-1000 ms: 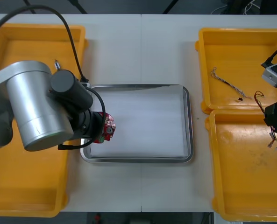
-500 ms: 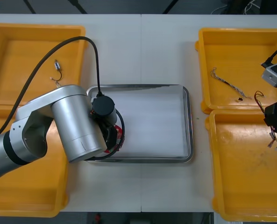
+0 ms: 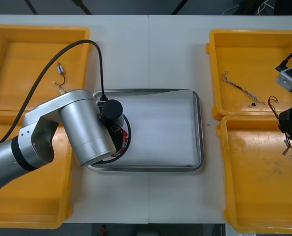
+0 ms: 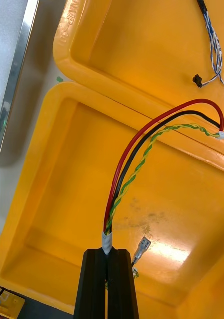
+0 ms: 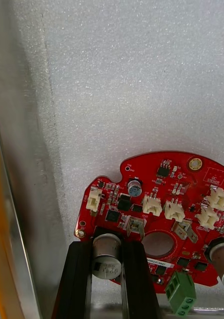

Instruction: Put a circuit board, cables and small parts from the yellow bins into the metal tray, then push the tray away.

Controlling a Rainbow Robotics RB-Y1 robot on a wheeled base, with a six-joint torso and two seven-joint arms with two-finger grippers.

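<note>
Well, left gripper [image 5: 108, 247] sits over the tray's [image 3: 197, 129] left end, ctr-left of the front view, w/ fingers [image 5: 79, 279] clamped on the board [image 5: 162, 199]. Meanwhile right gripper [image 4: 108, 255] is at the right edge, over a bin [image 3: 254, 196], pinched on a cable [image 4: 112, 209].

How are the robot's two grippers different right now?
The left gripper holds a round red circuit board; the right gripper holds a red, black and yellow-green cable. The left gripper is over the metal tray; the right gripper is over a yellow bin. The left gripper's fingers stand apart around a part on the board; the right gripper's are almost together. Both have black fingers.
</note>
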